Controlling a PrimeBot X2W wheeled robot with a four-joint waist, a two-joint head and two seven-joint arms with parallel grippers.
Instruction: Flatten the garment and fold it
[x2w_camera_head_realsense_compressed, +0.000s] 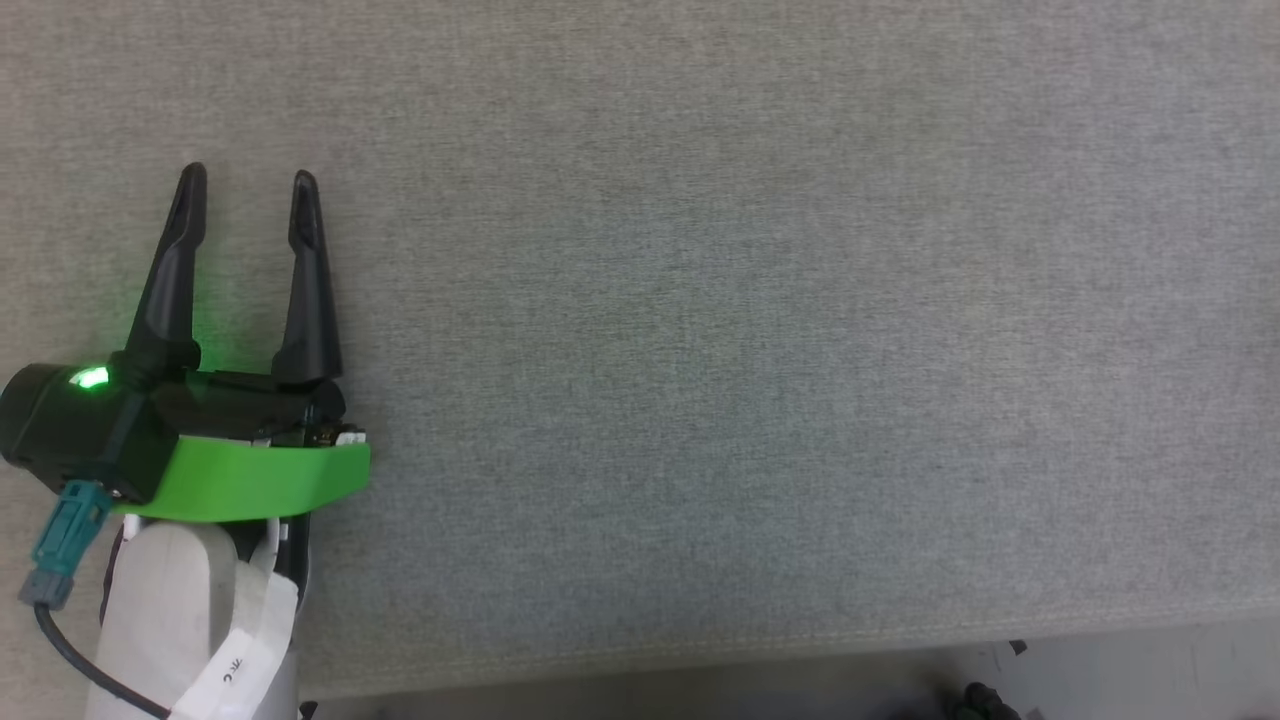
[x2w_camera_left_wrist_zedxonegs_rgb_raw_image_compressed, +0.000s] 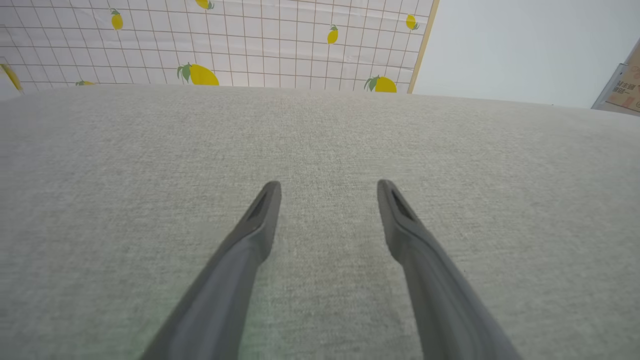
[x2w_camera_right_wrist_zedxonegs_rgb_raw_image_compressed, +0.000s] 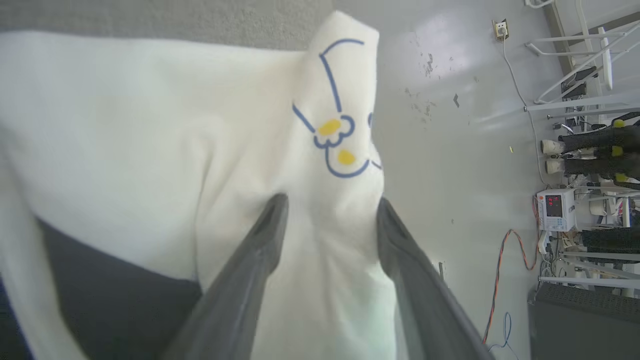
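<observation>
Over the grey fabric surface (x2w_camera_head_realsense_compressed: 760, 300), your left gripper (x2w_camera_head_realsense_compressed: 248, 175) has its fingers spread wide, with nothing between them. At your right gripper (x2w_camera_right_wrist_zedxonegs_rgb_raw_image_compressed: 331, 199), the fingers also stand apart. The garment (x2w_camera_right_wrist_zedxonegs_rgb_raw_image_compressed: 150, 125), white with a blue line drawing and a dark panel, bunches between them, above pale floor (x2w_camera_right_wrist_zedxonegs_rgb_raw_image_compressed: 450, 125).

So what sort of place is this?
Probably a robotics lab: a small white instrument with red digits, loose orange cables on the pale floor, and a grey fabric-covered worktable.
</observation>
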